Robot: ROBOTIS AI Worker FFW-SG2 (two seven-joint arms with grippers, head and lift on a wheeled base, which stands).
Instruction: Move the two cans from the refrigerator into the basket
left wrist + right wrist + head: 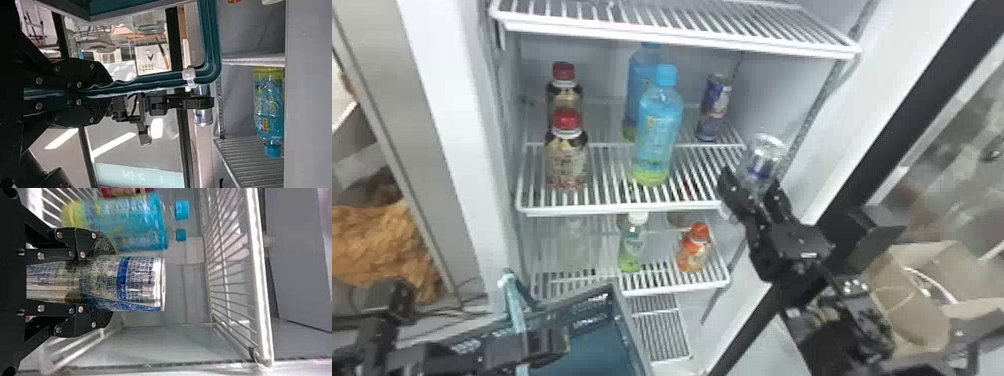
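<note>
On the right of the head view, my right gripper (pixel 753 192) is shut on a silver-blue can (pixel 763 159), just off the middle shelf's right front corner. In the right wrist view the can (pixel 137 284) lies between both fingers of my right gripper (pixel 103 282). Another can (pixel 714 107), dark blue and silver, stands upright at the back right of the middle shelf. Low on the left, my left gripper (pixel 532 346) is at the teal basket (pixel 627 320); seen from the left wrist, my left gripper (pixel 105 93) is shut on the basket's handle (pixel 156 81).
Blue bottles (pixel 657 132) stand left of the standing can, and red-capped bottles (pixel 566 157) farther left. Small bottles (pixel 693 248) occupy the lower shelf. Above the middle shelf runs an upper wire shelf (pixel 682 37). A cardboard box (pixel 907 310) is at the right.
</note>
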